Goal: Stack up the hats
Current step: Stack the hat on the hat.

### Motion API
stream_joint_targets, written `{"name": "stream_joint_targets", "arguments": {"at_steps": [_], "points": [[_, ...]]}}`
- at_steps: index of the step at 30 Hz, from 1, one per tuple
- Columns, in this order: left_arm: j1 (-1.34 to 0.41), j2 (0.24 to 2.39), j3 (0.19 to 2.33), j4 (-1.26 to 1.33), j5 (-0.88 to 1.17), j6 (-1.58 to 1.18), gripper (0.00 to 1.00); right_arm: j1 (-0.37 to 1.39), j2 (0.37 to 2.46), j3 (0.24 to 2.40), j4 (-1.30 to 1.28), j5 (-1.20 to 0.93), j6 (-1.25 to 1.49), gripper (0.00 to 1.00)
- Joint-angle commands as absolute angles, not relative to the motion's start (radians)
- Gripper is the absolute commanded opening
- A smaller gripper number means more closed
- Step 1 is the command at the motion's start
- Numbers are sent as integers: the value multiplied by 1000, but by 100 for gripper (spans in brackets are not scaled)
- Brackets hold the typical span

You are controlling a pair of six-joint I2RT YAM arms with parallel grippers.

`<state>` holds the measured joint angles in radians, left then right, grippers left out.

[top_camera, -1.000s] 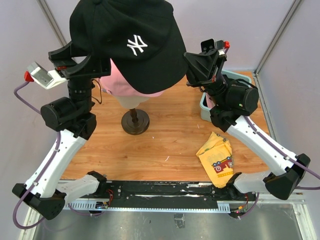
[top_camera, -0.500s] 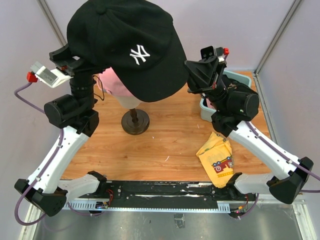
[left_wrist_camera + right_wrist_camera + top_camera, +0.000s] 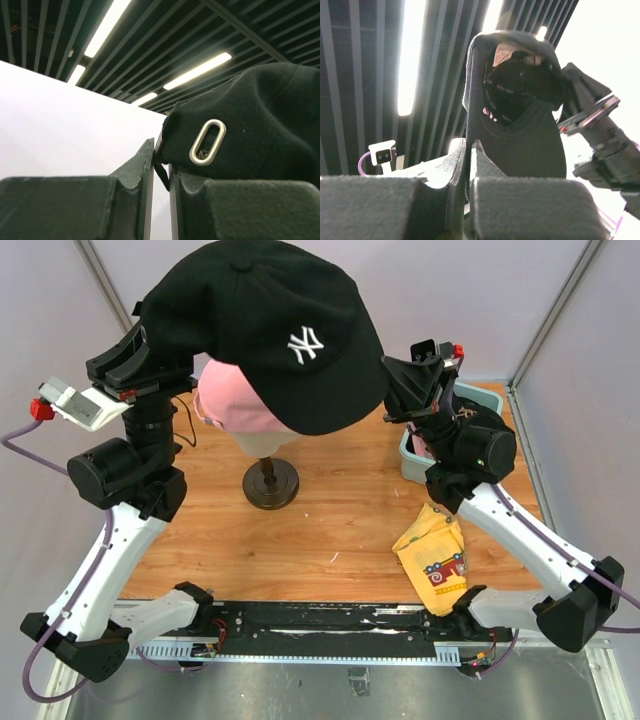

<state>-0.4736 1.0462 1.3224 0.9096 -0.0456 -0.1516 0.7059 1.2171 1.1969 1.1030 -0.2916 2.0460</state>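
Top external view: left gripper [image 3: 160, 348] was raised, left of mannequin head [image 3: 262, 443]. Left wrist view: fingers [image 3: 135, 170] nearly together, pinching thin strip at back edge of black cap [image 3: 270, 330], just beside metal eyelet [image 3: 207, 142]. Black cap hung tilted above mannequin head, white logo up, spanning both grippers. Pink cap [image 3: 235, 400] sat on mannequin head, beneath black cap. Right gripper [image 3: 392, 390] was right of mannequin head. Right wrist view: fingers pressed together on black cap's brim edge, cap rising beyond them.
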Motion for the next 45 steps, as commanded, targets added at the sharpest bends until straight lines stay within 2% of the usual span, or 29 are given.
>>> {"name": "stream_joint_targets", "arguments": {"at_steps": [1,3,19,28,36,45], "points": [[-469,1019,1351,829,-35,-99,1,621,1278,1251,1184,-237,2133,5],[-469,1024,1367,772,-33,-86,1,595,1331,1291,1187,-243,2154,10],[-472,900,1195,578,-148,134,1,462,1739,1492,1324,-264,2365,10],[-480,866,1119,497,-249,203,1,431,1867,1506,1354,-309,2454,13],[-482,833,1057,462,-351,245,1,420,1952,1532,1356,-370,2491,26],[-482,840,1024,477,-355,286,1,411,2011,1529,1383,-389,2503,33]]}}
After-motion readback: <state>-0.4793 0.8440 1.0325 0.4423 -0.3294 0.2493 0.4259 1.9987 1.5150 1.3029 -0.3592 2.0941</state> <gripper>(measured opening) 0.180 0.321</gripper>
